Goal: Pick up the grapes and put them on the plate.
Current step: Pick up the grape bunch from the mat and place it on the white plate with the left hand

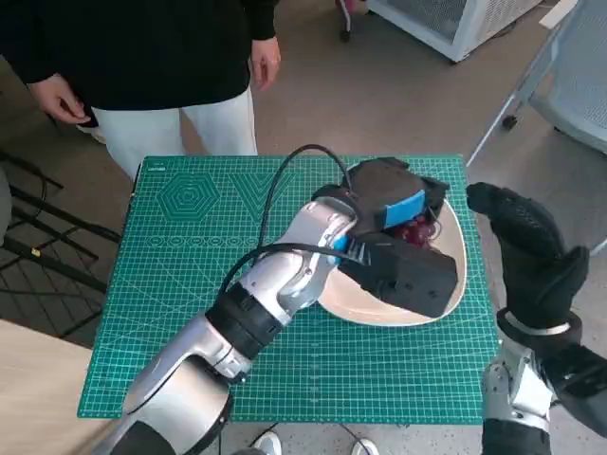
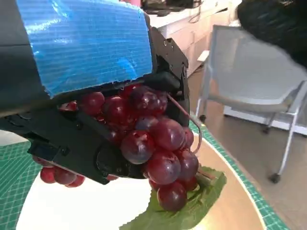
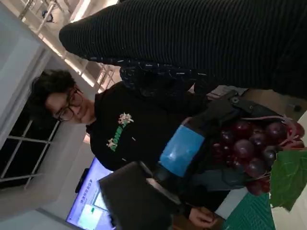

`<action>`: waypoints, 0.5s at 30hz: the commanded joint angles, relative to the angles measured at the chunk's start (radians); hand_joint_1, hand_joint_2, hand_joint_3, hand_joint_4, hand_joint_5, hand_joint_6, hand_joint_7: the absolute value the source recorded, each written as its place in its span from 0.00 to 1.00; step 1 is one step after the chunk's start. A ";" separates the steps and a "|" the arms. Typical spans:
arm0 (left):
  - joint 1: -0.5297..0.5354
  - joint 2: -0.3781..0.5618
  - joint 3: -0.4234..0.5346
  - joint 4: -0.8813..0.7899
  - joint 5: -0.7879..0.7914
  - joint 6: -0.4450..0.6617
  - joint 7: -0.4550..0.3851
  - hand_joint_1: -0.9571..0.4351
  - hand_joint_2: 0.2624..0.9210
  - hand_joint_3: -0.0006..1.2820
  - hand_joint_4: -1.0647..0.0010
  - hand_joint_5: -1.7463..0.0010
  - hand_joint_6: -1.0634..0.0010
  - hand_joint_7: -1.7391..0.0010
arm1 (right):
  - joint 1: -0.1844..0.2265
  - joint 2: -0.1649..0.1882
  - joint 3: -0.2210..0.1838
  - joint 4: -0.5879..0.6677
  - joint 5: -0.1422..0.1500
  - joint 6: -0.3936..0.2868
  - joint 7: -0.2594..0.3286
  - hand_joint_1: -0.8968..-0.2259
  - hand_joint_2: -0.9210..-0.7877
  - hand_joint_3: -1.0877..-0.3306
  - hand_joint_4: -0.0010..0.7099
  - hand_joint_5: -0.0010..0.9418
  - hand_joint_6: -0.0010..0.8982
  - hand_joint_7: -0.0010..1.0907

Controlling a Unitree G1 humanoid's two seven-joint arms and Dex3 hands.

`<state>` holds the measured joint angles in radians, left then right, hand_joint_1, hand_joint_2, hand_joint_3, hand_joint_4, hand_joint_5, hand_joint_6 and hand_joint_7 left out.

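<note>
Near the table's [image 1: 190, 284] far right corner sits the plate [image 1: 446, 289], and the left hand [image 1: 398, 204] hangs directly over it, holding the grapes [image 2: 153, 143]. The bunch dangles lengthwise below the fingers, its lowest fruit and green leaf [image 2: 192, 211] still above the plate. The right hand [image 1: 531, 246] waits beside the right edge, fingers spread, holding nothing, farther away.

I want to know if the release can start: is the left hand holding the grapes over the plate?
Yes: the left hand grips the grapes just above the plate.
</note>
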<state>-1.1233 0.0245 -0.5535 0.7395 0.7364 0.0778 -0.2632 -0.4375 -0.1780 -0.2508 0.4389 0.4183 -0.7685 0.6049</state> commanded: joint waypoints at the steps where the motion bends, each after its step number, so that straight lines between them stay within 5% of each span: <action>1: -0.034 -0.015 0.005 0.041 -0.010 -0.003 0.029 0.69 1.00 0.21 0.66 0.07 0.51 0.32 | 0.025 0.001 0.008 0.002 -0.021 0.007 -0.016 0.54 0.00 0.59 0.20 0.00 0.00 0.29; 7: -0.042 -0.016 0.009 0.094 -0.029 -0.042 0.024 0.73 1.00 0.19 0.58 0.13 0.55 0.38 | 0.027 0.000 0.010 0.000 -0.030 0.005 -0.024 0.55 0.00 0.58 0.20 0.00 0.00 0.28; 13: -0.050 -0.030 0.022 0.145 -0.076 -0.053 -0.023 0.90 0.99 0.16 0.54 0.22 0.68 0.85 | 0.026 -0.001 0.012 0.000 -0.035 0.007 -0.032 0.55 0.00 0.58 0.20 0.00 0.00 0.28; 15: -0.054 -0.035 0.019 0.163 -0.081 -0.048 -0.034 0.83 0.94 0.13 0.62 0.42 0.72 0.92 | 0.026 -0.001 0.014 0.000 -0.036 0.007 -0.034 0.55 0.00 0.58 0.20 0.00 0.00 0.28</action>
<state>-1.1436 0.0058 -0.5395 0.8789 0.6720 0.0342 -0.2764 -0.4326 -0.1779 -0.2391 0.4352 0.3891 -0.7688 0.5802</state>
